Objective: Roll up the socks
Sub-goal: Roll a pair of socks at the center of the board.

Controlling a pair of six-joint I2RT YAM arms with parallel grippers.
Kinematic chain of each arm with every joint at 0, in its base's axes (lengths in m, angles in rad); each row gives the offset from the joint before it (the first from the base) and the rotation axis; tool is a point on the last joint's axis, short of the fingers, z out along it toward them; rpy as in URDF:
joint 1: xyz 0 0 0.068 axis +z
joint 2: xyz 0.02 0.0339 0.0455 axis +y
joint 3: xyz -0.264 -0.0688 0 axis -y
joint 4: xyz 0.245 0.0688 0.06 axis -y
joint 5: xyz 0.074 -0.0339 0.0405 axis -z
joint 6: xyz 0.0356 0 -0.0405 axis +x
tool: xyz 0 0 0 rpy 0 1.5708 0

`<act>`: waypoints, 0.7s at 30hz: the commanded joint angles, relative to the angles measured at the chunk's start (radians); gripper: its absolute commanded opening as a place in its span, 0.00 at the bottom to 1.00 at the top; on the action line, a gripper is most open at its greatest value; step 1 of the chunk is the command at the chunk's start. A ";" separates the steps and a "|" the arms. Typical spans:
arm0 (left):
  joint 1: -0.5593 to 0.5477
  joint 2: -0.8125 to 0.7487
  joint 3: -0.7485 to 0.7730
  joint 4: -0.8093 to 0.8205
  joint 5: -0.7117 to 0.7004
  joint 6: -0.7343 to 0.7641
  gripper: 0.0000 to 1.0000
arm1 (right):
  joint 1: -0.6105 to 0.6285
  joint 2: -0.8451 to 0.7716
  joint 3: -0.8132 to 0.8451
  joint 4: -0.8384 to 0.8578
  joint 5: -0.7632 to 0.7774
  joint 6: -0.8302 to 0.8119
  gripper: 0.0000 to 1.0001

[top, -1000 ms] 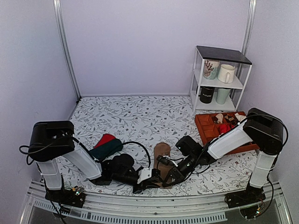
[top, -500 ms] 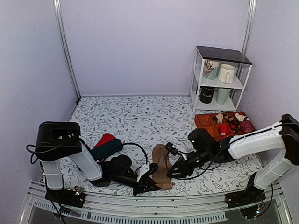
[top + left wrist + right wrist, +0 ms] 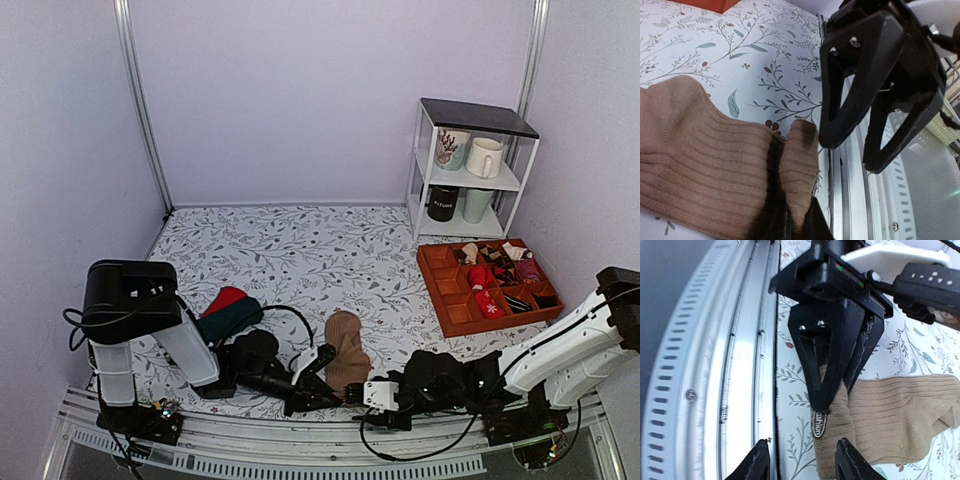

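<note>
The plain tan-brown ribbed knit socks (image 3: 347,345) lie flat on the white leaf-printed surface (image 3: 300,250), close to its near edge. Their rounded toe points away from the arms and the cuff end lies nearest the silver perforated rail (image 3: 735,365). The left gripper (image 3: 834,399) is closed on the cuff end, pinching a raised fold of the knit beside a small oval label. The right gripper (image 3: 805,462) sits low just beside that same end, facing the left one, its black fingers (image 3: 759,462) spread apart with nothing between them.
</note>
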 commanded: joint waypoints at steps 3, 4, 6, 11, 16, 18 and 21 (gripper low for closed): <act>-0.019 0.147 -0.050 -0.329 0.068 -0.084 0.00 | 0.027 0.098 0.037 0.078 0.224 -0.064 0.46; -0.019 0.149 -0.050 -0.322 0.072 -0.085 0.00 | 0.027 0.108 0.041 0.082 0.230 -0.065 0.46; -0.018 0.153 -0.048 -0.318 0.076 -0.084 0.00 | 0.026 0.123 0.048 0.083 0.237 -0.066 0.46; -0.019 0.162 -0.041 -0.323 0.085 -0.071 0.00 | 0.026 0.157 0.058 0.090 0.238 -0.077 0.46; -0.018 0.164 -0.038 -0.324 0.088 -0.065 0.00 | 0.028 0.176 0.071 0.051 0.172 -0.035 0.32; -0.017 0.166 -0.035 -0.325 0.087 -0.064 0.00 | 0.027 0.178 0.067 0.041 0.155 -0.009 0.24; -0.017 0.160 -0.037 -0.319 0.078 -0.063 0.00 | 0.024 0.191 0.072 0.011 0.119 0.043 0.16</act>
